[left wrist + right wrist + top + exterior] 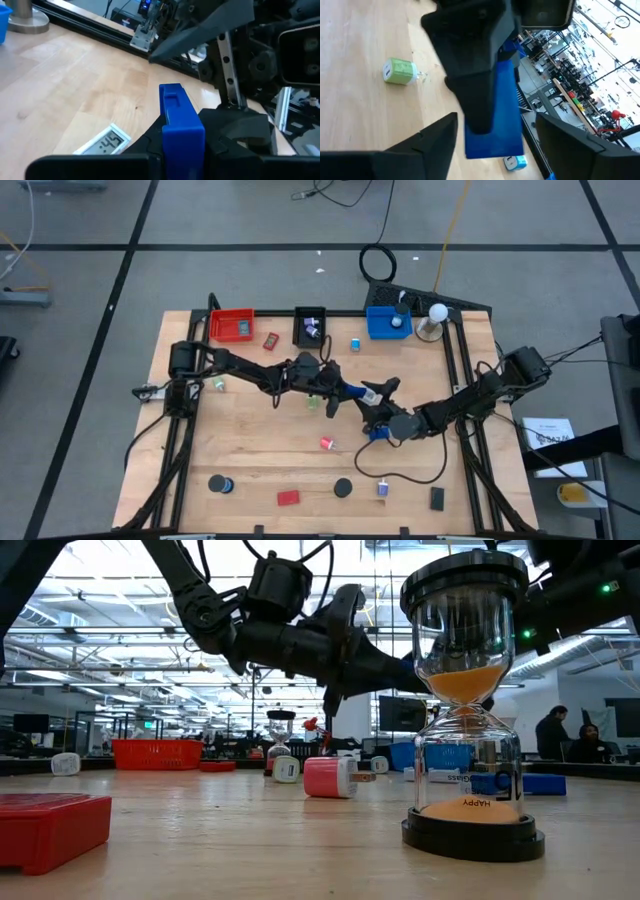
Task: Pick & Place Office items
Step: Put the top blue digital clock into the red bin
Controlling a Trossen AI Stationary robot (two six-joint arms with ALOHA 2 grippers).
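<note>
Most items: scattered on the wooden table point(250, 450), outside the trays
Sorted so far: the red tray point(231, 324) holds something grey, the black tray point(310, 326) two small pale objects, the blue tray point(388, 323) a pale object; each looks only lightly filled
Item in hand: a blue rectangular block point(177, 117), held above the table's middle between the two arms
Left gripper point(181, 142): fingers pressed together on the blue block, pinching it from both sides
Right gripper point(492, 132): fingers spread wide, standing either side of the same block without touching it; this looks like a hand-over from right arm to left
Loose near the front edge: red flat block point(288, 498), a black disc point(343, 488), a black block point(437, 498), a small blue-and-white piece point(383, 489)
Loose mid-table: pink-red eraser-like piece point(328, 443), green plug adapter point(400, 71), small digital clock point(102, 145)
Loose by the trays: a red piece point(271, 340), a teal piece point(355, 344)
Also standing: an hourglass point(470, 700) with orange sand
Left to do: by this judgement well over half, since roughly a dozen pieces remain unsorted and the blue block is not yet placed
</note>
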